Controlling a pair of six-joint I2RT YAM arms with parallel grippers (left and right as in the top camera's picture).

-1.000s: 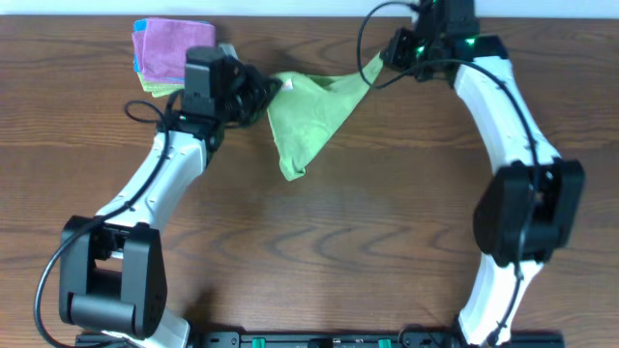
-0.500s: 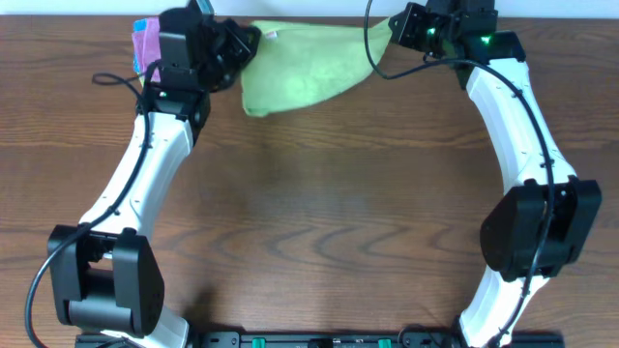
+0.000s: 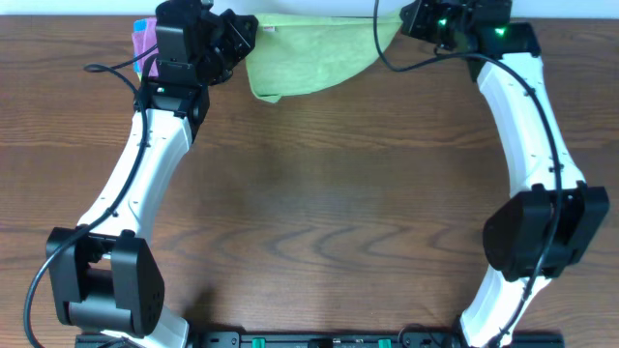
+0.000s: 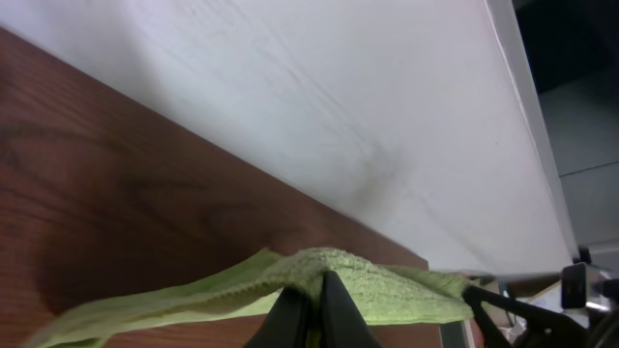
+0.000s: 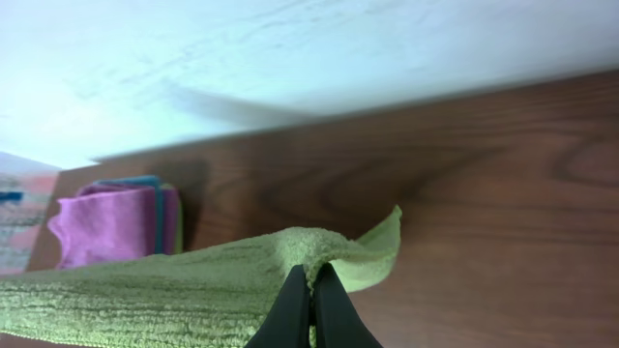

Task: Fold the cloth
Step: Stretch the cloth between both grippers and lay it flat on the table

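Note:
A green cloth (image 3: pixel 308 56) hangs stretched between my two grippers at the table's far edge, its lower part sagging toward the wood. My left gripper (image 3: pixel 250 27) is shut on its left corner; in the left wrist view (image 4: pixel 313 290) the black fingers pinch the cloth (image 4: pixel 377 290). My right gripper (image 3: pixel 395 21) is shut on the right corner; in the right wrist view (image 5: pixel 312 282) the fingers pinch the cloth's (image 5: pixel 164 290) edge.
A stack of folded cloths, purple on top (image 3: pixel 145 41), lies at the far left corner of the brown wooden table (image 3: pixel 319 213), partly hidden by my left arm. It also shows in the right wrist view (image 5: pixel 111 220). A white wall runs behind the table.
Both grippers have carried the green cloth toward the far edge and spread it wider. It hung as a narrow triangle one second ago and now spans flat between them.

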